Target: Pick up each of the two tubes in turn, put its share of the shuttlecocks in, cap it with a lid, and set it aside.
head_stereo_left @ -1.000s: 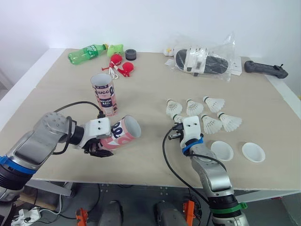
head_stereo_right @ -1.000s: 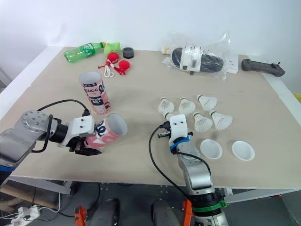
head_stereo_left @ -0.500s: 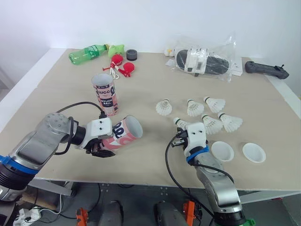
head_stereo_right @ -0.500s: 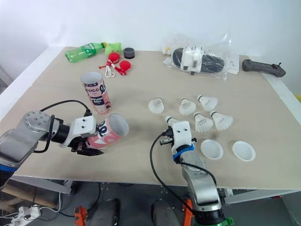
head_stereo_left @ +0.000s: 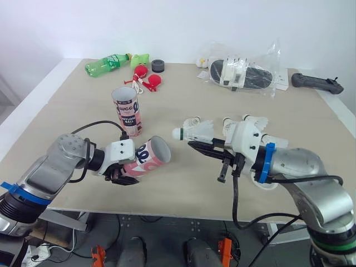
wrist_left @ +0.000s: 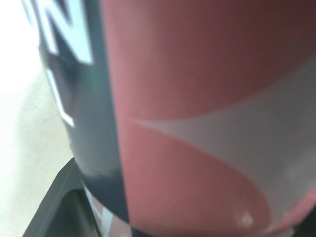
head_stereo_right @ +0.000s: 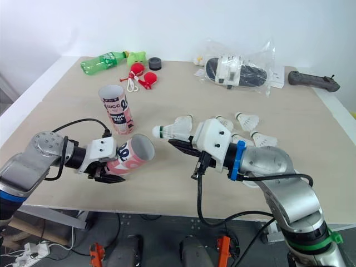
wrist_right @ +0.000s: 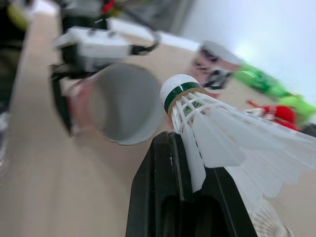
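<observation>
Markings: the upright tube (head_stereo_left: 127, 113), standing in the left half of the worktop (head_stereo_left: 167, 192), reads "NYLON BALL" in white on a dark band. The letters above that band cannot be read in full. The held tube (head_stereo_left: 148, 158) carries large white characters on pink and dark panels, and no whole word can be made out.

Left end effector (head_stereo_left: 122, 175): the fingers are pressed against the closed end of the held tube, near the front edge of the worktop. The tube's long axis lies close to level, with the open mouth raised slightly and facing the right edge.

Right end effector (wrist_right: 186, 150): the two black fingers pinch the feather skirt of a shuttlecock (head_stereo_left: 193, 132), which is clear of the worktop. The green-banded cork points toward the left edge, just beside the tube mouth but not touching it. The skirt trails toward the right edge
</observation>
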Robot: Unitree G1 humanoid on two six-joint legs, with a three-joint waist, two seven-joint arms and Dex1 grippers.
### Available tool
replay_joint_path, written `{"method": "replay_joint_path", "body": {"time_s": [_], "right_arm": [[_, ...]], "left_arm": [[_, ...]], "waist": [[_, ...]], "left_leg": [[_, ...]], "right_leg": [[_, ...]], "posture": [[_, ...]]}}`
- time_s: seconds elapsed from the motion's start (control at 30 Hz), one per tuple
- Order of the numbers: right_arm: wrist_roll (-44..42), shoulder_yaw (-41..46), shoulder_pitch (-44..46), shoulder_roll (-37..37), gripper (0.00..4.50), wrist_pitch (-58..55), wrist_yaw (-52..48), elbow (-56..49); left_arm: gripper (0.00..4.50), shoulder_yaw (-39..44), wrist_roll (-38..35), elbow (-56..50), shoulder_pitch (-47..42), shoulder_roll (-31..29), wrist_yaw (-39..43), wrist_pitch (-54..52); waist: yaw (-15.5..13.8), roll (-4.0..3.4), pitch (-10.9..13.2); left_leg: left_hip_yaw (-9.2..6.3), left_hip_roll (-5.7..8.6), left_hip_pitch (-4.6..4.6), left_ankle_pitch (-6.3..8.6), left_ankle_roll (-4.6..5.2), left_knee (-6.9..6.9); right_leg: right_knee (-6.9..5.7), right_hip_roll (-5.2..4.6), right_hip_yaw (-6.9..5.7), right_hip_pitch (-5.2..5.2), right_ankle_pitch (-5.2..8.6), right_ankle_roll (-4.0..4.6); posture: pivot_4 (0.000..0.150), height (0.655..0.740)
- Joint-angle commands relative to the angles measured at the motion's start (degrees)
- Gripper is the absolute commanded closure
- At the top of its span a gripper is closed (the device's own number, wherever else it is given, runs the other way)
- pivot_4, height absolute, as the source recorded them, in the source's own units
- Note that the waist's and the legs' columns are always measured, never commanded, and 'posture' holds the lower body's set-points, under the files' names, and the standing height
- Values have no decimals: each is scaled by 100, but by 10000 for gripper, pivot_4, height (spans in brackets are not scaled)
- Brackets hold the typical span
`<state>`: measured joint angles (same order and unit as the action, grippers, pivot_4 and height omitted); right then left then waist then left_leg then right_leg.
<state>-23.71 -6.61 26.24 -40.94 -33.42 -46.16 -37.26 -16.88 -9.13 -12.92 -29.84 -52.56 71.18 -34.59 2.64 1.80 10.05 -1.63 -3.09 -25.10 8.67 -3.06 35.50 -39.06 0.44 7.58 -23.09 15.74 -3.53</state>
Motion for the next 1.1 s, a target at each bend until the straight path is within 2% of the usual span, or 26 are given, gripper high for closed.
{"method": "replay_joint_path", "body": {"time_s": [0.03,0.3,0.5,0.53,0.57,0.63,0.67,0.77,0.8,0.83,1.1], "right_arm": [[85,-266,382,23,44673,0,-143,55],[586,-1120,873,2,44673,57,-544,407],[552,-1122,825,25,44673,78,-751,428],[485,-1062,816,33,38251,44,-767,411],[437,-1010,808,40,36356,14,-773,393],[369,-941,781,32,25901,-30,-784,355],[341,-916,762,20,22607,-42,-791,335],[253,-821,683,-25,6507,-103,-794,257],[193,-760,654,-30,5754,-139,-782,225],[127,-693,628,-28,369,-182,-761,195],[-824,495,333,214,369,-1019,-117,317]], "left_arm": [[14810,-182,43,-27,148,61,22,22],[14810,-171,50,-191,300,129,-74,-32],[14810,-180,70,-221,345,178,-96,-6],[14810,-180,75,-222,348,191,-100,-5],[14810,-178,82,-228,354,201,-104,-3],[14810,-178,99,-250,370,228,-115,-7],[14810,-179,107,-260,374,243,-119,-11],[14810,-173,122,-275,365,295,-118,-39],[14810,-171,129,-266,356,307,-114,-40],[14810,-170,135,-260,349,318,-112,-42],[14810,-137,137,-269,401,336,-127,-69]], "waist": [[-1,-3,-1],[-3,-5,-2],[-4,-5,-2],[-5,-5,-2],[-6,-5,-2],[-7,-6,-2],[-7,-6,-2],[-10,-6,-3],[-12,-6,-3],[-15,-6,-3],[-22,-6,-3]], "left_leg": [[-1,0,-1,0,0,0],[-1,8,-5,0,0,0],[0,12,-4,0,0,0],[0,12,-4,0,0,0],[0,13,-4,0,0,0],[0,17,-4,0,0,1],[0,18,-4,0,0,1],[0,26,-4,0,0,2],[0,28,-4,0,0,2],[1,33,-4,0,0,2],[0,44,-5,0,0,3]], "right_leg": [[0,0,-1,0,0,0],[0,-8,-2,-1,3,-6],[0,-14,-3,0,5,-8],[0,-15,-4,0,5,-9],[0,-16,-4,0,5,-10],[0,-20,-4,1,5,-11],[0,-22,-4,2,5,-12],[0,-34,-7,6,8,-17],[0,-36,-7,6,8,-18],[0,-41,-8,7,10,-21],[1,-59,-15,18,18,-34]], "posture": [[1500,7400],[1500,7400],[1500,7400],[1500,7400],[1500,7400],[1500,7400],[1500,7400],[1500,7400],[1500,7400],[1500,7400],[1500,7400]]}}
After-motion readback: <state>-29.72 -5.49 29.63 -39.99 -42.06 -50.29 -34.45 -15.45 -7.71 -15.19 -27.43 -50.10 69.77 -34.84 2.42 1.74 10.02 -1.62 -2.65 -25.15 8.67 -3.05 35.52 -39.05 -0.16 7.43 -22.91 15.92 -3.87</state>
